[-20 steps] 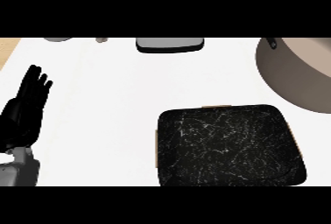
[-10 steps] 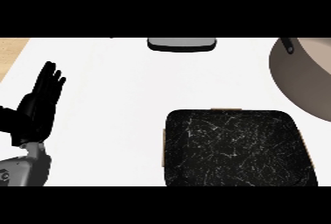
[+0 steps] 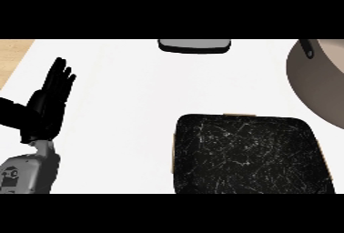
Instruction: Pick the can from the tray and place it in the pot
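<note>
A black marbled tray (image 3: 249,154) with a tan rim lies at the lower right of the white counter, and nothing shows on it. No can shows anywhere in the head view. The grey-brown pot (image 3: 321,82) sits at the right edge, partly cut off, with a dark handle at its rim. My left hand (image 3: 48,104) rests open at the left edge, fingers straight and pointing up, well apart from the tray. My right hand does not show.
A dark rectangular object with a grey top (image 3: 194,45) sits at the counter's far edge, centre. A strip of wooden surface (image 3: 13,54) shows at the upper left beyond the counter's edge.
The whole scene has shifted to the right in the view: tray, pot and far object moved right, and my left hand and forearm show further in from the left edge.
</note>
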{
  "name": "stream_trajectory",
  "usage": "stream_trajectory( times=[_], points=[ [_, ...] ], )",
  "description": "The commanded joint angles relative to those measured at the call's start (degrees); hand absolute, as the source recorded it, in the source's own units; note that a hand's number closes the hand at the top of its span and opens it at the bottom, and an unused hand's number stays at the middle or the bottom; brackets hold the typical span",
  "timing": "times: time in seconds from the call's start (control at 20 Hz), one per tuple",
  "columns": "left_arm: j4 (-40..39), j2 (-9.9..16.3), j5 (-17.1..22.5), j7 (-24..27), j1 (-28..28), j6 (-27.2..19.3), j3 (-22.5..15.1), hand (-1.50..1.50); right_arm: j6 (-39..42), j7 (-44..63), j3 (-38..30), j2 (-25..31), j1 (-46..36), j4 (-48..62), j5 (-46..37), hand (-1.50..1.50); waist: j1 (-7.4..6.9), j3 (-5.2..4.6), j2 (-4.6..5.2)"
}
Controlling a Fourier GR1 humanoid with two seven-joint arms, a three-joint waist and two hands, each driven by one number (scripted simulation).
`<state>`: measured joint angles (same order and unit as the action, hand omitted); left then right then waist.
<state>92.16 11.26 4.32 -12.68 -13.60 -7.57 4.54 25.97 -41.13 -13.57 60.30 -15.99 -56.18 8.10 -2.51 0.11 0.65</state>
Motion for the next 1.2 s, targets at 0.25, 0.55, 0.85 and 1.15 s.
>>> stream_trajectory(
  times=[0.25, 0.55, 0.85, 1.15],
  points=[
    [-0.8, -1.3, -0.8, 1.3, -0.1, 0.1, -1.4, 0.0, -25.0, -9.6, 6.1, -5.6, -12.3, 12.0, -20.1, 1.5, -1.43, 0.08, 0.49],
    [2.0, -1.3, -0.5, 0.8, 1.4, 0.7, -1.8, 0.0, -28.0, -15.1, 9.2, -10.0, -20.6, 27.0, -26.2, 1.5, -2.22, 0.14, 0.59],
    [-0.3, -0.9, -0.7, -0.7, -3.5, 0.0, -1.1, 0.0, -20.0, -12.0, 11.7, -10.9, -23.3, 35.3, -28.5, -1.5, -2.28, 0.22, 1.07],
    [-0.1, -0.8, -0.5, -0.9, -3.1, 0.2, -1.0, 0.0, -11.1, -13.8, 12.6, -14.4, -24.5, 37.6, -27.3, -1.5, -2.9, 0.4, 1.4]
  ],
)
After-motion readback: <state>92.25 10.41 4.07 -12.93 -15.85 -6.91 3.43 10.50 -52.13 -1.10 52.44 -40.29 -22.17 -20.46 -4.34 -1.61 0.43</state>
